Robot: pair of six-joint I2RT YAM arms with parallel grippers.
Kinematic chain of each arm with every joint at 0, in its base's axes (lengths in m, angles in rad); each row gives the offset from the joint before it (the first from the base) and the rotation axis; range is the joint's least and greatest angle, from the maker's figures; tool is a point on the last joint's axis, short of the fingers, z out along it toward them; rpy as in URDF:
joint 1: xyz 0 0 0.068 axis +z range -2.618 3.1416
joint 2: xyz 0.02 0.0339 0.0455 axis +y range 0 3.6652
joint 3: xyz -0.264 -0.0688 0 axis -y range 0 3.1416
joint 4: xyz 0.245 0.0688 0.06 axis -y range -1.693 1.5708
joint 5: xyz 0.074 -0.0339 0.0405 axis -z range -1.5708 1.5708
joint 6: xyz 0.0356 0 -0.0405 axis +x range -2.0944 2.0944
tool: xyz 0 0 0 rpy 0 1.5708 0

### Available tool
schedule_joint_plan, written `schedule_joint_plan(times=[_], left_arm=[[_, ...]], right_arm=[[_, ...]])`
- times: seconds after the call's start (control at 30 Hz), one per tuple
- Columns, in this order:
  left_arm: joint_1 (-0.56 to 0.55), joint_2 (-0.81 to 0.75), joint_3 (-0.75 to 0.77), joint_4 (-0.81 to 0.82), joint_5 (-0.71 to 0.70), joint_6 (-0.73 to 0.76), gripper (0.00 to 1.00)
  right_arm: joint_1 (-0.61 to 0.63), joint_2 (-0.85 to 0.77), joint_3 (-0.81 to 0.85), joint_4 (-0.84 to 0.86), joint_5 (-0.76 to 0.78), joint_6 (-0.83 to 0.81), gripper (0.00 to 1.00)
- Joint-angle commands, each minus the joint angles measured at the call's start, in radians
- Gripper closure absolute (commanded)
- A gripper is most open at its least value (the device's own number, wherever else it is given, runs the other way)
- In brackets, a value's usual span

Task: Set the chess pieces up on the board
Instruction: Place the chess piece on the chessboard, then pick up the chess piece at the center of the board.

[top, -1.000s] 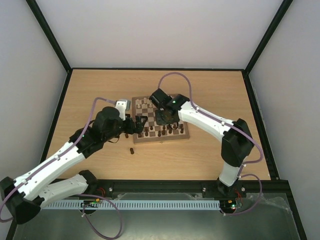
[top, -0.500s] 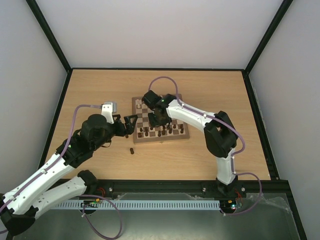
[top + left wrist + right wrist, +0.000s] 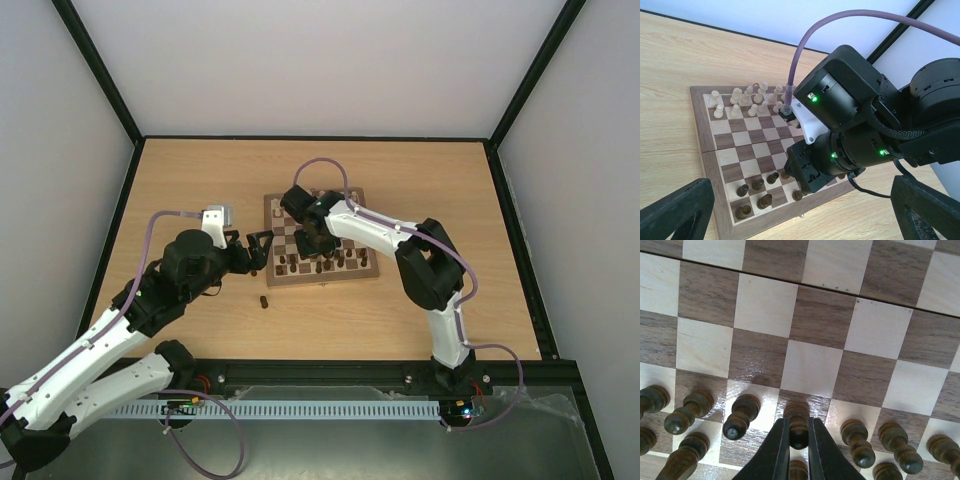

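Clamping 1 dark pawn (image 3: 798, 415) between its tips, the right end effector (image 3: 798, 429) hangs over the board (image 3: 811, 366).

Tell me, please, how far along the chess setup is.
Done: many dark chess pieces stand in the two near rows of the board, opposite the cream pieces.
In hand: the right gripper is shut on a pawn in the dark pawn row.
Left: one dark piece lies on the table off the board; the open left gripper hovers nearby, empty.
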Motion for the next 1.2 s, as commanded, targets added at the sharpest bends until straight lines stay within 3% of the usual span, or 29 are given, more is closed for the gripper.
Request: schedule_joint_plan(times=[0.0,0.33,0.53,0.93,1.17], left_arm=[[0.002,-0.009,-0.012,-0.007,-0.017,0.0,0.01],[0.002,-0.006,-0.008,-0.008,-0.014,0.002,0.0],[0.002,-0.008,-0.002,-0.015,-0.017,0.002,0.01],[0.002,-0.023,0.044,-0.064,-0.069,0.009,0.01],[0.002,-0.09,0.069,-0.101,-0.11,0.008,0.01]], right_arm=[[0.006,0.024,0.032,-0.046,0.016,-0.009,0.92],[0.006,0.01,0.032,-0.053,0.029,-0.008,0.72],[0.011,-0.026,0.032,-0.045,0.018,-0.008,0.66],[0.054,-0.155,0.009,-0.03,0.008,-0.001,0.61],[0.179,-0.209,-0.027,-0.001,-0.052,0.002,0.6]])
